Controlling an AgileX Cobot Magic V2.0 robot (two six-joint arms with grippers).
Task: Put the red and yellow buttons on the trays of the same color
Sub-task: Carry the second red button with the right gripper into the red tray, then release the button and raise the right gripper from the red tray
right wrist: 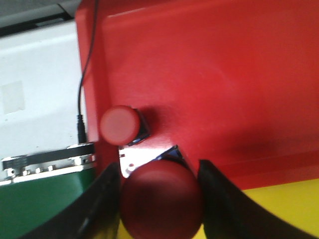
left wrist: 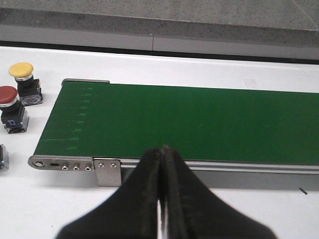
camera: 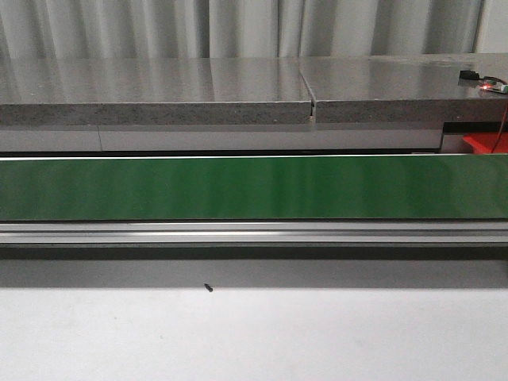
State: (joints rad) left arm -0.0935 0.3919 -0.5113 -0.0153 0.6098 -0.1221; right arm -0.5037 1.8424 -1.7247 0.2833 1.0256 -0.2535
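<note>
Right pincer [right wrist: 160,199] clamped on a red button [right wrist: 160,201], poised over the red tray [right wrist: 224,74] near its border with the yellow tray [right wrist: 279,206]. Just beyond its fingertips, a second red button [right wrist: 119,124] resting in that tray. Left pincer [left wrist: 162,174] clenched, empty, above the green belt [left wrist: 189,122]; off to its side, a yellow button [left wrist: 22,79] and another red button [left wrist: 10,107] on the white table [left wrist: 209,67].

No legible text, label, brand, number or sign on anything in view.
</note>
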